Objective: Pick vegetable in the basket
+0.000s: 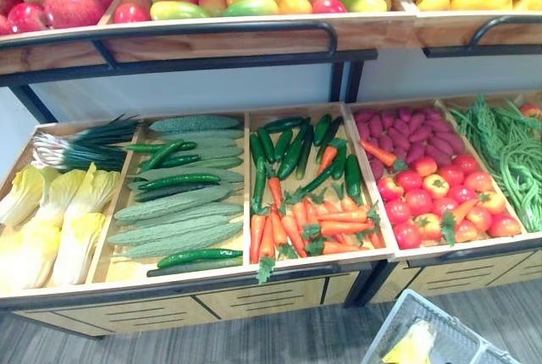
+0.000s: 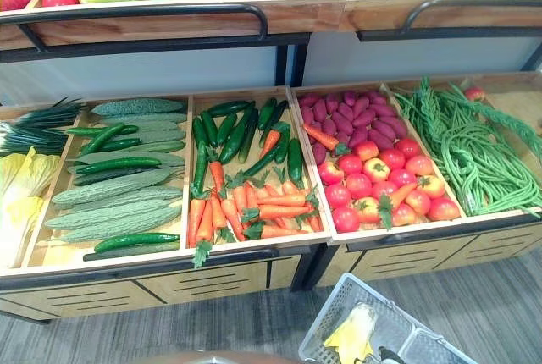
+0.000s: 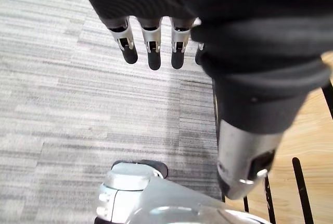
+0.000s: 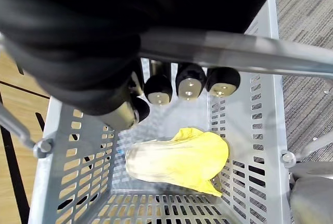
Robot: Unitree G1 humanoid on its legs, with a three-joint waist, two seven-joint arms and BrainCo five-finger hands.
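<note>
Biggest: wooden bench (image 1: 254,296), with trays of cabbages (image 1: 51,220), gourds (image 1: 174,212), carrots (image 1: 305,224), tomatoes (image 1: 440,207) and beans (image 1: 508,152) side by side along its top. In front of bench, below tomato tray: grey slotted basket (image 4: 250,146). Lying flat on basket's bottom: one pale yellow cabbage (image 4: 182,156). Right hand (image 4: 78,62) above it, fingers (image 4: 190,81) curled tight round metal handle (image 4: 250,57). Left hand (image 3: 218,36) close by bench front, over grey floor (image 3: 78,104), fingers (image 3: 151,47) straight and hanging loose, holding nothing.
</note>
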